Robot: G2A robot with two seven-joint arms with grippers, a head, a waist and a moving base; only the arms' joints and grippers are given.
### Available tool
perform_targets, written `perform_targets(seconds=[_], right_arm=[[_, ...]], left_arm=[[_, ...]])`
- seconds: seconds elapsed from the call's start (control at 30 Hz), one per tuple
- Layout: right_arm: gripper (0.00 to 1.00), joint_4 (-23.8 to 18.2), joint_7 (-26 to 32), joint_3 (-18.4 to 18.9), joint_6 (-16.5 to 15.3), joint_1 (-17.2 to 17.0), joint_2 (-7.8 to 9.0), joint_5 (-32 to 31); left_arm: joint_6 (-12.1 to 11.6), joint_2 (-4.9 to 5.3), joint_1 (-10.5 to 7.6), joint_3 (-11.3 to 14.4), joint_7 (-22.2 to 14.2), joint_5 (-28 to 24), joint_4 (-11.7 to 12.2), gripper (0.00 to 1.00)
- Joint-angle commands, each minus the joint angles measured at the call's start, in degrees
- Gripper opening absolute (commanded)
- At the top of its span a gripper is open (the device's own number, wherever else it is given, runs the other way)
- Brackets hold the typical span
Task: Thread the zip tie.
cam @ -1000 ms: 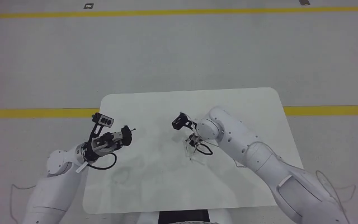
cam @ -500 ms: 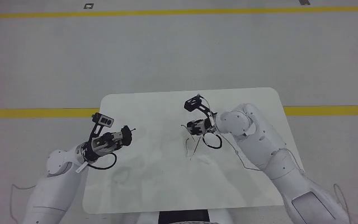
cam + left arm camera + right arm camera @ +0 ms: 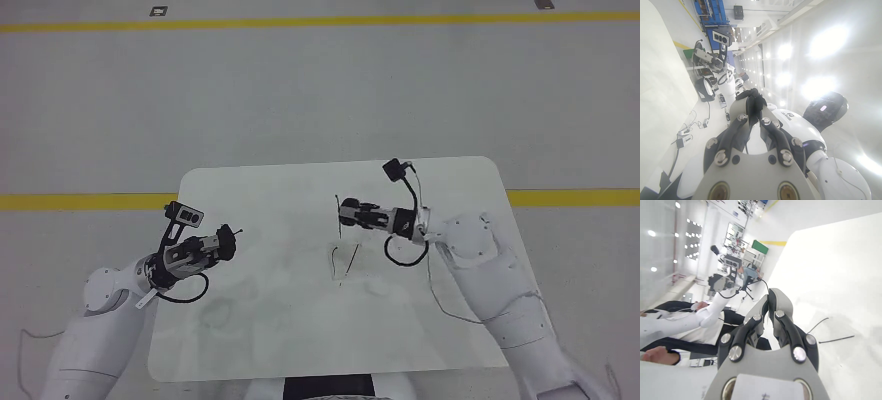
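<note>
Top view has the right arm (image 3: pixel 480 260) stretched in from the counter's (image 3: pixel 270 310) right edge, hand raised well above the counter, wrist pointing toward the left edge. The right jaws sit above the middle of the counter, a little toward the far edge. They are pinched tight on a zip tie (image 3: pixel 338 218), a thin black strand that runs roughly from the far edge toward the near edge and sticks out past the jaws on both sides. In the right wrist view you can see the two grey fingers pressed together with the black strand caught between the pads and a bit of it curling out past the tips.

Just beyond the lower end of the held tie, toward the near edge, two more ties lie flat on the counter side by side: a bent loose tie (image 3: pixel 334 262) with a hooked end, and a straight loose tie (image 3: pixel 350 263) lying slightly slanted beside it. They are close to each other but apart, and neither touches the jaws.

The left arm (image 3: pixel 110 290) comes up from the near left corner, elbow bent, with the left jaws just inside the left edge, well apart from the right ones. Their black-wrapped fingertips (image 3: pixel 753 102) are closed against each other; whether anything sits between them I cannot tell.
</note>
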Motion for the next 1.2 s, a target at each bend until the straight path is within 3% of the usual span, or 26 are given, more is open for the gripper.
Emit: perform_targets(seconds=[0.0,0.37,0.6,0.8,0.9,1.0,1.1,1.17], right_arm=[[0.0,0.09,0.15,-0.03,-0.21,0.0,-0.01,0.43],[0.0,0.09,0.15,-0.03,-0.21,0.0,-0.01,0.43],[0.0,-4.24,-16.58,-3.18,-0.89,-0.27,-1.25,-3.66],[0.0,-6.13,-31.12,-7.8,-0.89,0.68,-2.56,-13.19],[0.0,-5.92,-35.05,-10.28,-0.89,0.74,-3.13,-16.71],[0.0,-5.1,-37.7,-12.35,-0.72,0.76,-3.67,-19.35],[0.0,-4.84,-38.92,-13.25,1.41,0.94,-4.03,-21.27],[0.0,-4.81,-39.07,-13.17,1.64,1.0,-4.05,-21.38]], left_arm=[[0.0,0.0,0.0,0.0,0.0,0.0,0.0,0.0],[0.0,0.0,0.0,0.0,0.0,0.0,0.0,0.0],[0.0,-0.69,1.19,2.48,4.08,2.41,-0.78,0.0],[0.0,-2.28,1.68,3.5,9.88,10.26,-1.56,0.0],[0.0,-3.29,2.07,2.83,13.18,17.36,-3.49,0.0],[0.0,-4.67,2.81,2.82,16.4,19.07,-4.55,0.0],[0.0,-5.96,3.08,2.34,18.51,21.13,-4.61,0.0],[0.0,-6.21,2.99,2.15,18.51,21.3,-4.86,0.0]])
